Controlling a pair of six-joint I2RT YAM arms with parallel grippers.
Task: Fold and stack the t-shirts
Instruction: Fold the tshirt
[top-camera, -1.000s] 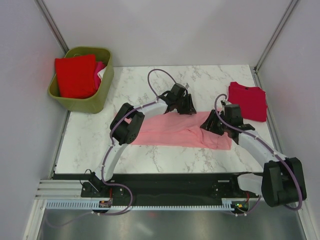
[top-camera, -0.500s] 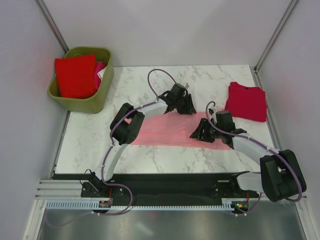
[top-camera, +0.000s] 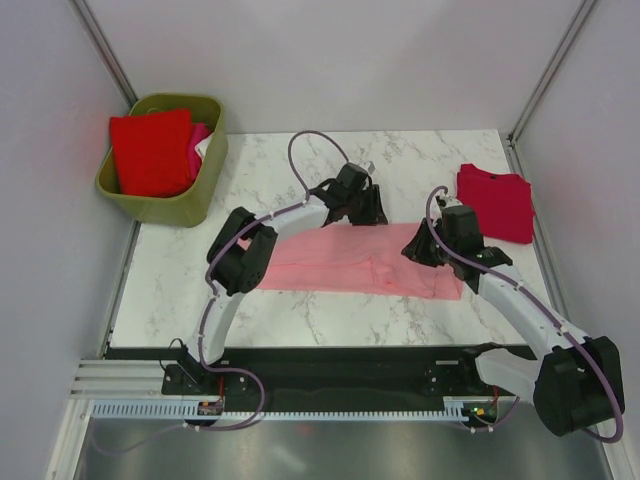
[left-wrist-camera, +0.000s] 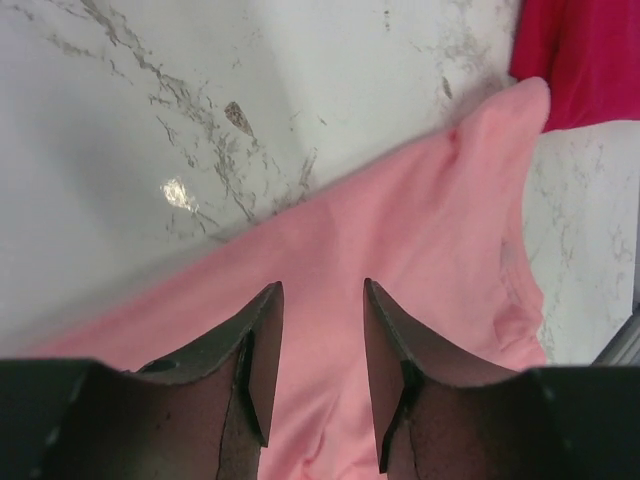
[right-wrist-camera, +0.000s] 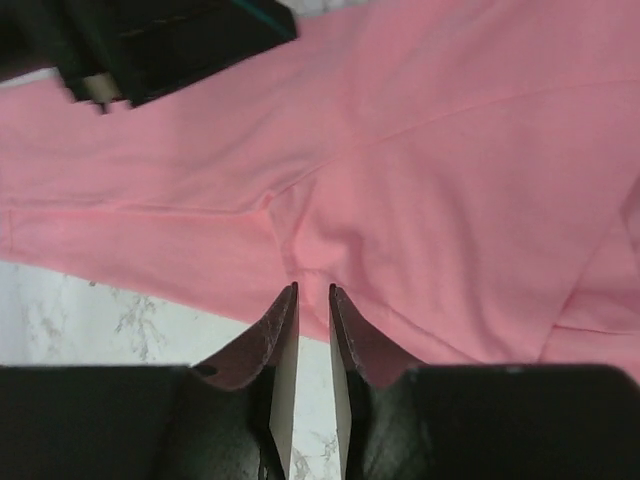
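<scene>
Nearer crimson t-shirt (top-camera: 497, 203), right end effector (right-wrist-camera: 312, 292)

Light pink t-shirt (top-camera: 340, 268) lay partly under left arm (top-camera: 290, 213) and right arm (top-camera: 510, 295), crimson t-shirt (left-wrist-camera: 590, 50) cropped in left wrist view, hot pink t-shirt (top-camera: 197, 138) mostly covered.

A spread shirt (top-camera: 340, 265) lies mid-surface (top-camera: 260, 170), a folded shirt (top-camera: 497, 203) behind its right end. The basket (top-camera: 203, 190), holding shirts (top-camera: 150, 150), stands far left. The left hand (top-camera: 365, 212) is over the spread shirt's far edge, the right hand (top-camera: 425, 250) held above its right end.
</scene>
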